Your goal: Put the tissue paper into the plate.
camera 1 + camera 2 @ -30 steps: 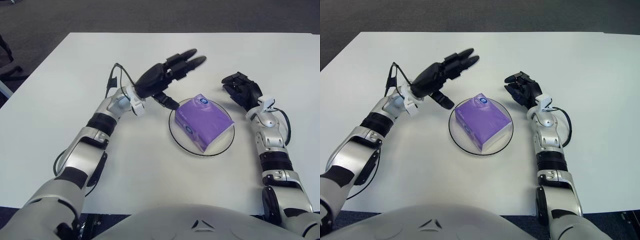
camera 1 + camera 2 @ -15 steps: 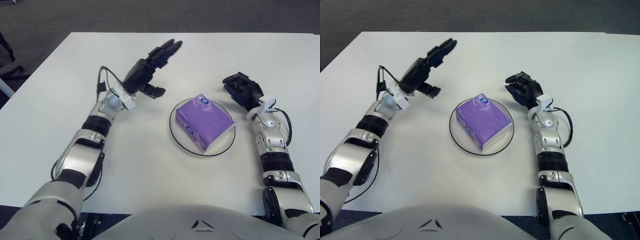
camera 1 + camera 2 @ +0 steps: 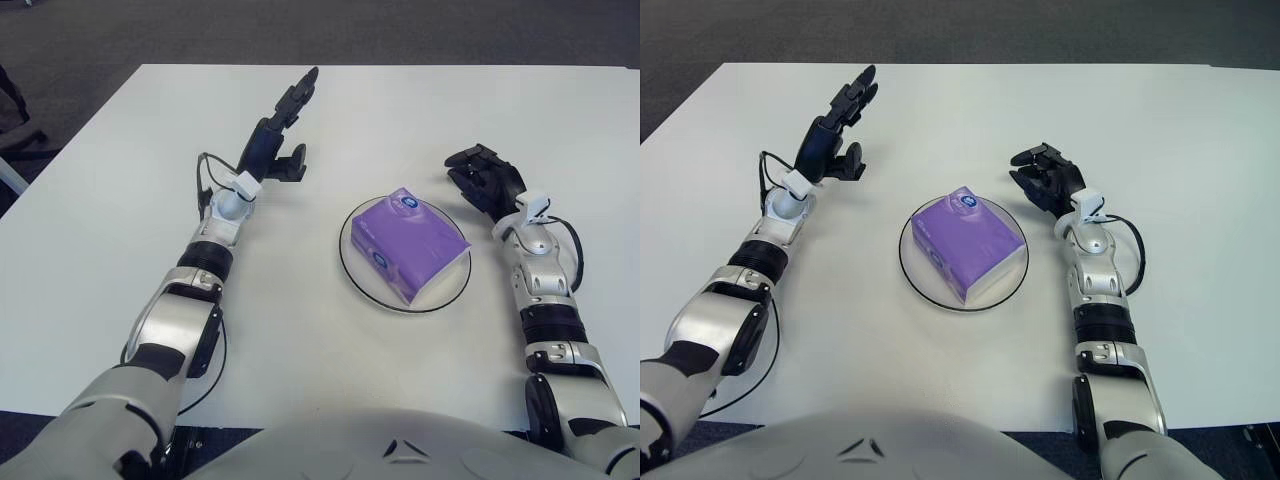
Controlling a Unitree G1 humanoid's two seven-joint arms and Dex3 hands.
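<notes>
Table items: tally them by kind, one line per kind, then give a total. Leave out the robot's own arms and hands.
Purple tissue pack: 1, lying in the plate
Clear round plate: 1, on the white table
Total: 2

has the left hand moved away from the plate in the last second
Yes. The left hand, open, has swung left and farther up the white table, away from the black-rimmed round plate.
</notes>
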